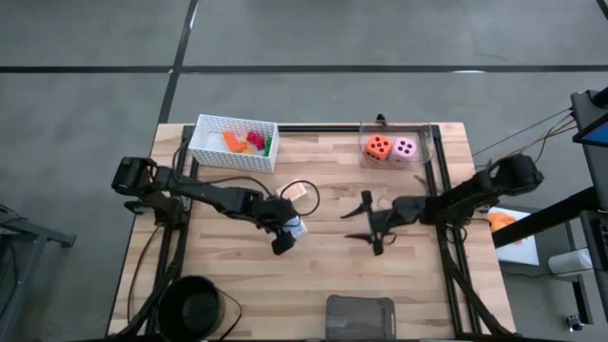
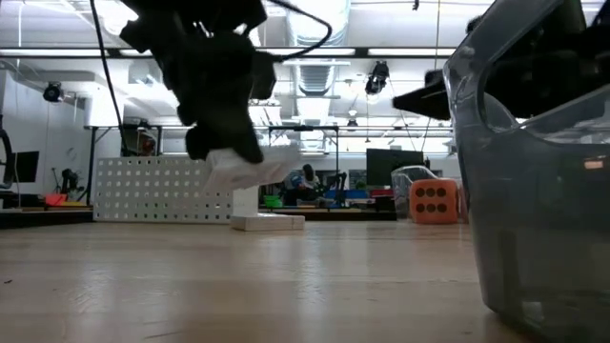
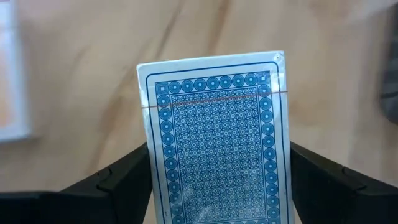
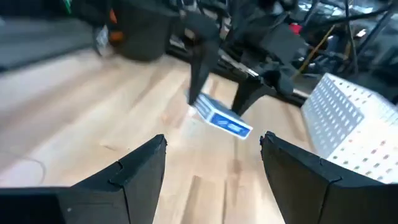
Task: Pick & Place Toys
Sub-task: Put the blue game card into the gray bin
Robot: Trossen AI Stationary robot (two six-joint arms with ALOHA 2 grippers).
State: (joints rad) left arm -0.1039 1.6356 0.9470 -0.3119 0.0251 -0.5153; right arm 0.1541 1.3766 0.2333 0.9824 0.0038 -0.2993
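My left gripper is shut on a blue patterned card pack above the table's middle. The right wrist view also shows the pack held clear of the wood. A peach card lies flat on the table just beyond it. My right gripper is open and empty to the right of the middle, its fingers pointing toward the left gripper. An orange die and a pink die stand at the far right. Several small bricks lie in the white basket. My left gripper pinches the blue pack by its two long sides, one finger on each side. The fingers slant down from the table's left. The pack is lifted clear of the table and tilted, its far end sticking out past the fingers.
The white basket stands at the far left. A clear container wall surrounds the dice. A grey tray sits at the near edge and fills the right of the low view. A black bowl sits near left. Bare wood lies between the grippers.
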